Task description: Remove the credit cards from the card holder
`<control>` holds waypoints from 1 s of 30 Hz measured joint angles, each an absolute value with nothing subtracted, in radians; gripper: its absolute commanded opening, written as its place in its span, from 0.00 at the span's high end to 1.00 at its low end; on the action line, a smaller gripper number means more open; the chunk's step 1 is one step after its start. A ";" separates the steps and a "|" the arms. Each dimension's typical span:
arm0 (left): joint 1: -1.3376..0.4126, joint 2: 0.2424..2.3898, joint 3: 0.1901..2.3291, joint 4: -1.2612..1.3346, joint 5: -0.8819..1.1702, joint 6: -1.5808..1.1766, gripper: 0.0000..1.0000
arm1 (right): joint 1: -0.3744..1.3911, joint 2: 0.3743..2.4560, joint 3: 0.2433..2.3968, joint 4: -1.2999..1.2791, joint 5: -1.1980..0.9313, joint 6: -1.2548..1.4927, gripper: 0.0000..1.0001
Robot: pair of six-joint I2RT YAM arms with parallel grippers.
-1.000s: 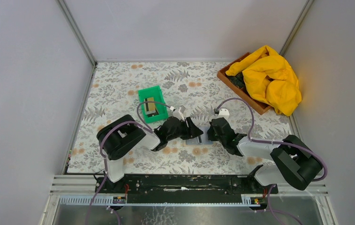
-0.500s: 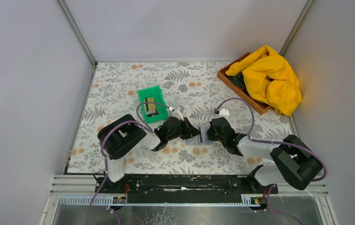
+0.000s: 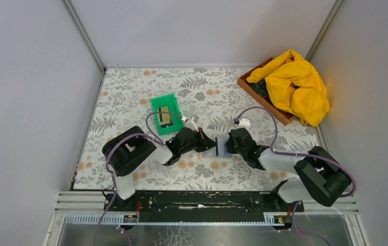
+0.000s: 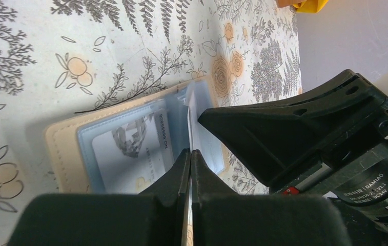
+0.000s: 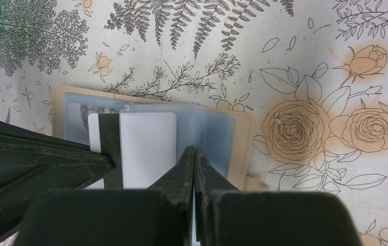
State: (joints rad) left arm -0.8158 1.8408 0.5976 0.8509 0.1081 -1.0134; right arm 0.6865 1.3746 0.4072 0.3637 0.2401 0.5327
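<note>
Open card holder (image 5: 235,128) lies mid-width on the surface (image 3: 125,92), toward its near edge; right hand (image 5: 195,154), pressed together, apparently pins its clear sleeves (image 5: 215,133) while left hand (image 4: 190,154) pinches the white dark-striped card (image 5: 145,148) to draw it out.

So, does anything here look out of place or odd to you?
Only the yellow cloth: it lies crumpled in the wooden tray at the far right corner and spills over its rim. The open card holder lies flat.
</note>
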 measured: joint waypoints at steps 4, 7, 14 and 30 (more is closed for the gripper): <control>-0.805 1.824 0.580 0.851 0.109 -1.011 1.00 | 0.686 1.377 0.408 0.365 0.240 0.533 1.00; -0.799 1.814 0.565 0.853 0.109 -1.011 1.00 | 0.686 1.377 0.408 0.366 0.240 0.533 1.00; -0.771 1.671 0.530 0.738 0.090 -0.956 1.00 | 0.686 1.379 0.408 0.369 0.237 0.533 1.00; -0.596 1.162 0.497 0.426 0.171 -0.813 1.00 | 0.683 1.223 0.286 0.511 0.072 0.490 1.00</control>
State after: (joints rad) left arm -0.5957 1.1622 0.4969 0.4263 0.1711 -0.8127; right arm 0.6830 1.2228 0.2855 0.5106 0.0719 0.4904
